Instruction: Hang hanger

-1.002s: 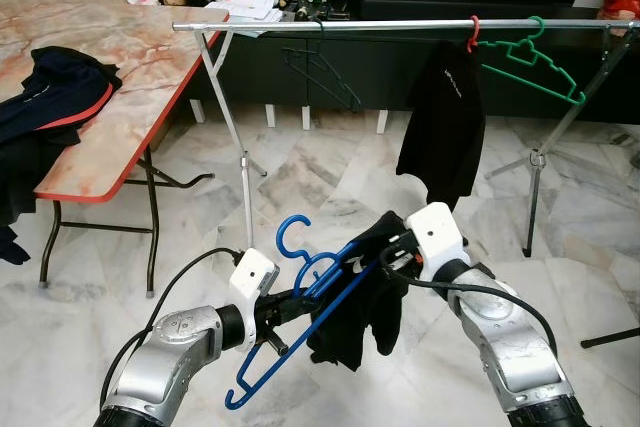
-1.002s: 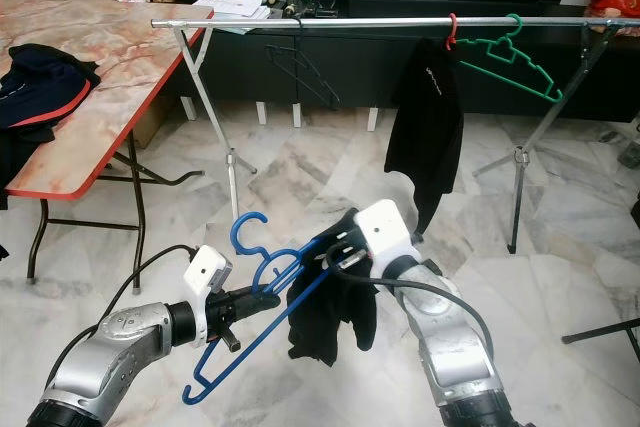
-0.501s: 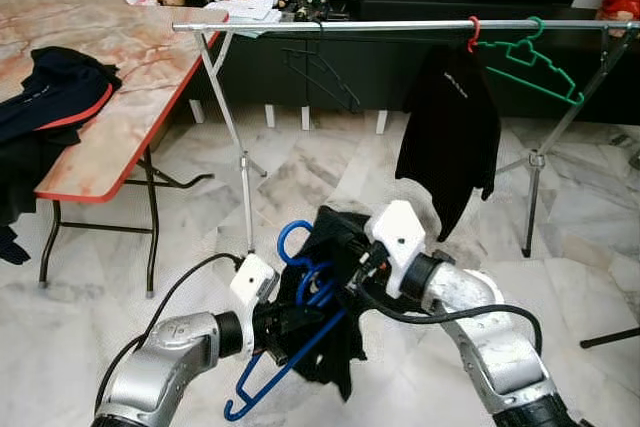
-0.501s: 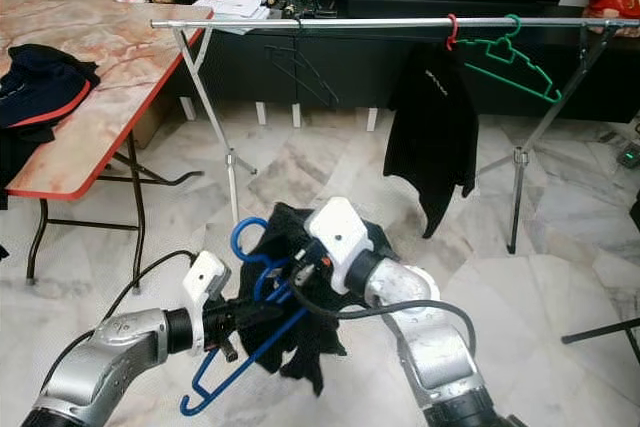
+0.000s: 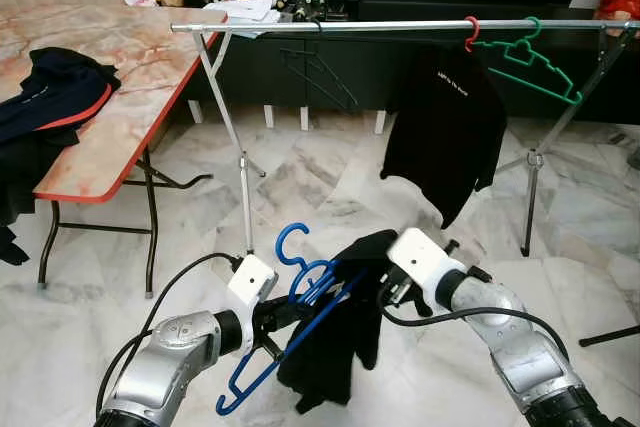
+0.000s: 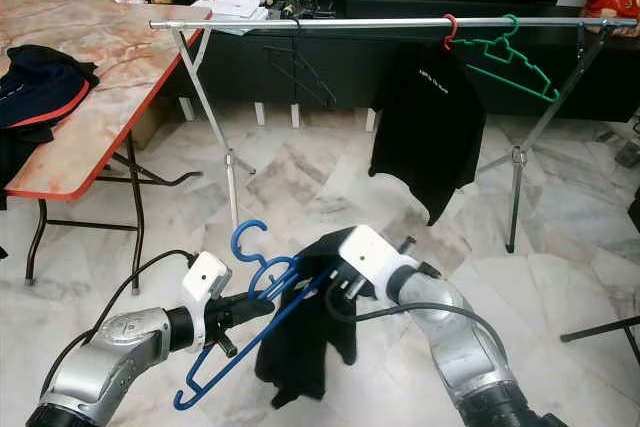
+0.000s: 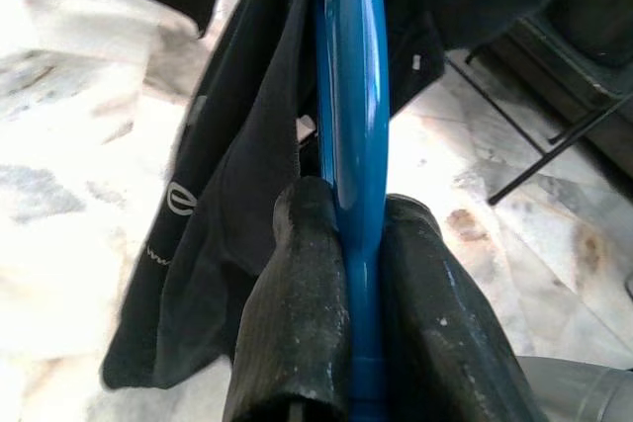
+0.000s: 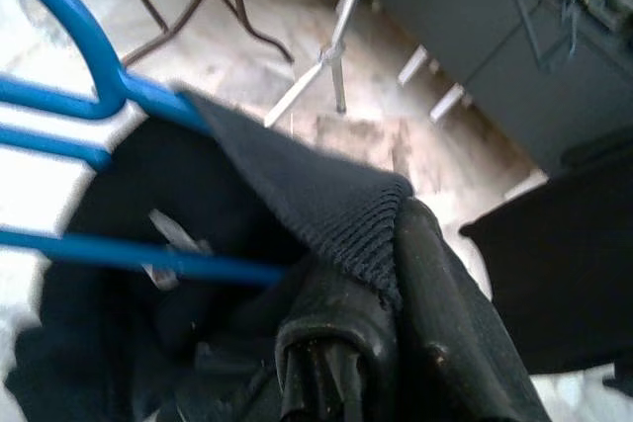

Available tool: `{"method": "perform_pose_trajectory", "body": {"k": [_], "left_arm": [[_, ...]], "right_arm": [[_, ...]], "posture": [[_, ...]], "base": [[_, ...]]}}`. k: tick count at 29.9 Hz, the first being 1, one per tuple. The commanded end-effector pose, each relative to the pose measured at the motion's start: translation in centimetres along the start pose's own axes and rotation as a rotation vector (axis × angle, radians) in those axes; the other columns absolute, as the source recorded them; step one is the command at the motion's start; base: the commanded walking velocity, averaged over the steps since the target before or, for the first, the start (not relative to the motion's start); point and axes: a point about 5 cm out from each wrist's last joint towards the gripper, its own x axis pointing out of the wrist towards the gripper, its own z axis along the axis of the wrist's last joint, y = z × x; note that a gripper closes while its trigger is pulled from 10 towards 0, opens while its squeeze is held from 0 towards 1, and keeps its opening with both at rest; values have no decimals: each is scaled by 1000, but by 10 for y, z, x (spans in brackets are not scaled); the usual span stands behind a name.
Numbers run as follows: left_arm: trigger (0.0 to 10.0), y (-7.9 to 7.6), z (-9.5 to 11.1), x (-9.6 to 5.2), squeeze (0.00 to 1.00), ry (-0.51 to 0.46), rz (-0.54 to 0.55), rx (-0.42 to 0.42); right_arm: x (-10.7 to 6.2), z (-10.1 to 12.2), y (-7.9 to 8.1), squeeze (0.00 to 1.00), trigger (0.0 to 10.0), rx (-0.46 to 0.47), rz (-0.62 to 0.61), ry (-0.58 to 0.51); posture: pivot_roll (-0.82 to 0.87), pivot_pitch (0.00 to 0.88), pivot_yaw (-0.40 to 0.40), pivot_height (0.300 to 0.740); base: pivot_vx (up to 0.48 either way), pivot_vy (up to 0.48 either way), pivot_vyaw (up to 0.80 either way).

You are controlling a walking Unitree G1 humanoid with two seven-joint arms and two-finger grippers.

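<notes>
Hanger point(image 5: 290, 297) in blue plastic, held low before us over the marble floor point(image 5: 330, 187), with a black garment point(image 5: 340, 347) draped across it. Our left gripper point(image 5: 268, 319) has its 2 fingers point(image 7: 297, 284) clamped tight on the hanger's shaft, just below the hook; our right gripper point(image 5: 392, 287) pinches the garment's ribbed neckline point(image 8: 346, 224) between closed fingers, right beside the hanger's arm. The hanger's long axis runs on a slant from lower left to upper right, hook tipped up toward the rail point(image 5: 400, 25). That rail stands well ahead and above both grippers, already carrying a black shirt on a red hook point(image 5: 445, 117) and a green hanger point(image 5: 535, 62), with a dark empty hanger between the left upright and the shirt. We judge the garment only partly seated, so the collar wants settling before the left arm, which owns the hook, lifts forward.
</notes>
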Motion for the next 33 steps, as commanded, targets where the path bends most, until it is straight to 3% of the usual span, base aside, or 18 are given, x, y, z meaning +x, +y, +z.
{"method": "perform_pose_trajectory", "body": {"k": [1,2,8,14,18,24,29,33], "left_arm": [[10000,-1,1,-4,0,-2,-16,-1],[10000,-3,0,-4,0,0,-37,-5],[10000,-3,-1,-2,0,-2,-24,-2],[10000,2,-3,1,0,10,25,9],[10000,2,-3,2,0,10,28,8],[10000,3,0,5,0,-10,40,5],[10000,8,10,8,0,-89,108,-13],[10000,11,14,7,0,-129,122,-53]], "right_arm": [[1,17,-2,0,10000,-26,-2,-86],[1,27,2,0,10000,-21,31,-156],[0,48,7,0,10000,38,77,-307],[-13,62,34,0,10000,150,311,-403],[-25,68,48,0,10000,172,439,-457],[-31,65,53,0,10000,155,497,-455],[-27,48,40,0,10000,141,400,-359],[-30,48,39,0,10000,171,402,-370]], "posture": [[60,141,23,740],[60,140,23,740],[60,136,21,740],[57,132,20,740],[56,131,21,740],[51,131,21,740],[49,133,19,740],[48,134,21,740]], "base": [[0,0,0],[0,0,0],[0,0,0],[0,0,0],[0,0,0],[0,0,0],[0,0,0],[0,0,0]]}}
